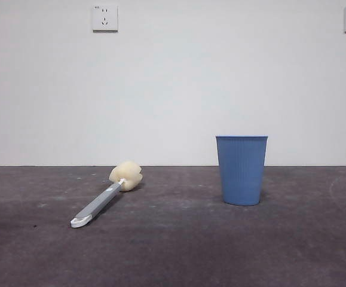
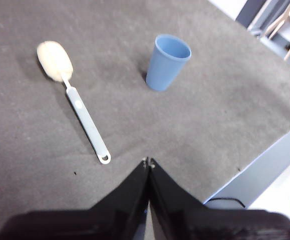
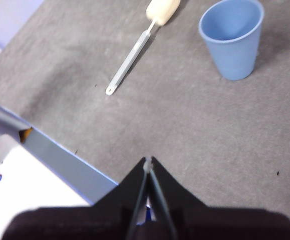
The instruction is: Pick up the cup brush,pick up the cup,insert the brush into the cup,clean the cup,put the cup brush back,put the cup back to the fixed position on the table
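Note:
The cup brush [image 1: 104, 195] lies flat on the table [image 1: 173, 251] at the left, its cream sponge head toward the wall and its white tip toward the front. It also shows in the left wrist view [image 2: 77, 102] and the right wrist view [image 3: 137, 47]. The blue ribbed cup [image 1: 241, 170] stands upright and empty to the right of it, seen also in the left wrist view [image 2: 167, 62] and the right wrist view [image 3: 233, 37]. My left gripper [image 2: 148, 161] and right gripper [image 3: 148, 160] are both shut and empty, raised above the table near its front edge, away from both things.
A white wall with two sockets [image 1: 104, 18] stands behind the table. The table's front edge [image 3: 59, 160] and side edge [image 2: 265, 155] show in the wrist views, with floor and chair legs [image 2: 285, 25] beyond.

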You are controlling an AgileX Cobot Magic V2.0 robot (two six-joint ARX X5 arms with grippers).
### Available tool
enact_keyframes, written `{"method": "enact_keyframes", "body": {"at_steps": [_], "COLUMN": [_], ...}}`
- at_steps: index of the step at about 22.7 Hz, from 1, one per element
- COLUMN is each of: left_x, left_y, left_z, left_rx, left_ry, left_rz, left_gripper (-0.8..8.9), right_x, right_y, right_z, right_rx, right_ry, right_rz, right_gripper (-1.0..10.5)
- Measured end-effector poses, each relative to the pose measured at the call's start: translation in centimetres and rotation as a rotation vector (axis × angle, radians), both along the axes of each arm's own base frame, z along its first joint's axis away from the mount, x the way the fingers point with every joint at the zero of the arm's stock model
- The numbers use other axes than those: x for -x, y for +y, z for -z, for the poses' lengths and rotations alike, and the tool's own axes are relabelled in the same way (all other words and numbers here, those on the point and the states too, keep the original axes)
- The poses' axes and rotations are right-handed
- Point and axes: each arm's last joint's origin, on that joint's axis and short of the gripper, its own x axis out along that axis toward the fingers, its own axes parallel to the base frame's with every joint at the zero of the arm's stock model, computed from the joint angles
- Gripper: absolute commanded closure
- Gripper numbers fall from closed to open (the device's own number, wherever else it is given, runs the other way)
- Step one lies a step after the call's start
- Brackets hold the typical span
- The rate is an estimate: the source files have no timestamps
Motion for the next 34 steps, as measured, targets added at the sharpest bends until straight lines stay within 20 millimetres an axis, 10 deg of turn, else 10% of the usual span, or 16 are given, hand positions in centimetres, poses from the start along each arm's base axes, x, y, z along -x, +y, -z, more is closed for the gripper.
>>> {"method": "enact_keyframes", "body": {"at_steps": [3,7,24,34], "left_x": [-0.1,-0.1,-3.5,-11.8], "left_y": [0.0,0.1,0.0,-8.0], "left_z": [0.1,0.1,0.3,4.6], "left_rx": [-0.01,-0.026,-0.105,-0.312], "left_ry": [0.003,0.004,0.064,0.171], "left_rz": [0.002,-0.021,-0.103,-0.15], "left_gripper": [7.34,2.92,2.79,2.79], "right_x": [0.0,0.0,-0.1,-0.1], "right_y": [0.0,0.0,0.0,0.0], "right_z": [0.0,0.0,0.0,0.0], "right_rx": [0.008,0.015,0.006,0.004], "right_ry": [-0.007,-0.012,0.003,0.005], "right_rz": [-0.011,-0.01,0.006,0.005], "right_gripper": [8.6,4.4,3.5,3.5]}}
